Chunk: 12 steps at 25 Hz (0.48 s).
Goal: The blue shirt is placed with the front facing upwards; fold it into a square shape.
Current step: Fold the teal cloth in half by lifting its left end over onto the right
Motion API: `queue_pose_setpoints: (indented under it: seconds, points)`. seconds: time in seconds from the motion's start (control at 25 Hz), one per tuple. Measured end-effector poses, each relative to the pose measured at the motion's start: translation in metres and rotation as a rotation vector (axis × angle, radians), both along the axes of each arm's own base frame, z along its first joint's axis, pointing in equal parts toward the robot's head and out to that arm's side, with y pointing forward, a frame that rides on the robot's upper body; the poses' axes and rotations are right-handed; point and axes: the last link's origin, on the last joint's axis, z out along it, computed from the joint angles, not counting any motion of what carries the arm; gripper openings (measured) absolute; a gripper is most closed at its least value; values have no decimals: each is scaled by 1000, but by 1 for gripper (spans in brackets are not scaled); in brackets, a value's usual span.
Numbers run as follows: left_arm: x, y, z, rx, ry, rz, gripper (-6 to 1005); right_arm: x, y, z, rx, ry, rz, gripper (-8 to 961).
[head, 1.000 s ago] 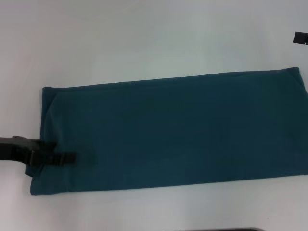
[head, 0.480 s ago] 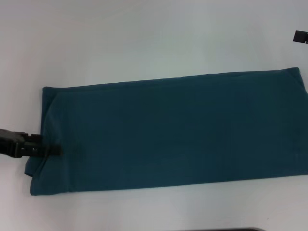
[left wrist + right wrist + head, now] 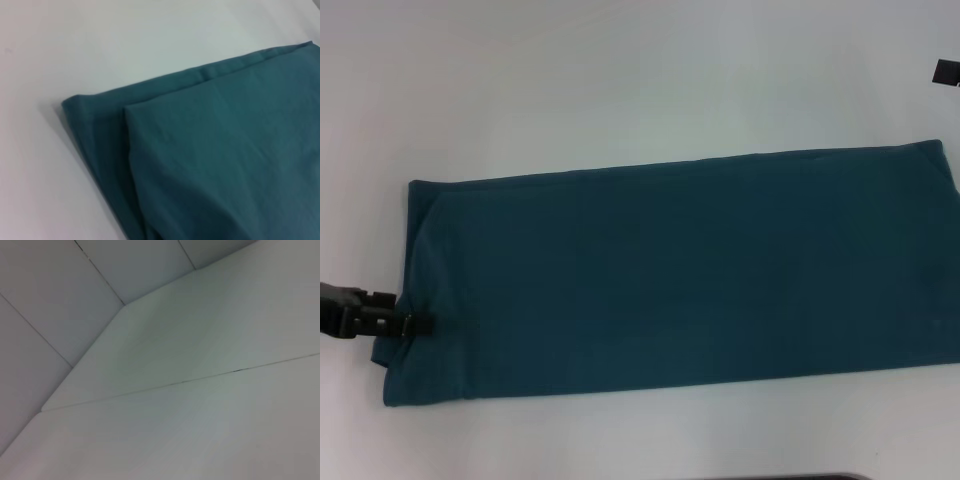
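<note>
- You have the blue shirt (image 3: 680, 270) lying flat on the white table (image 3: 620, 90), folded into a long band that runs from the table's left part out past the right edge of the head view.
- No lettering, brand mark or label can be read on it from any view; only plain teal cloth faces up.
- Your left wrist view shows the shirt's left end: an upper layer with a straight folded edge lies on a lower layer, which sticks out as a strip along two sides of the corner.
- Your left gripper (image 3: 415, 324) sits at the shirt's left edge, low over the table, its tip just over the cloth's border. Its jaws are apart, and they pinch no cloth.
- Your right gripper (image 3: 946, 72) shows only as a dark piece at the far right edge, well apart from the shirt; its jaw state cannot be told.
- Your right wrist view shows only pale flat surfaces with thin seams.
</note>
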Motion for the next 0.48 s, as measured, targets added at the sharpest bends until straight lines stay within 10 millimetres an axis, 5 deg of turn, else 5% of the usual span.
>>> queue_pose_setpoints:
  seconds: [0.48]
  points:
    - [9,3,-10,-39,-8,-28,906,-1,2,1,3,-3,3,942]
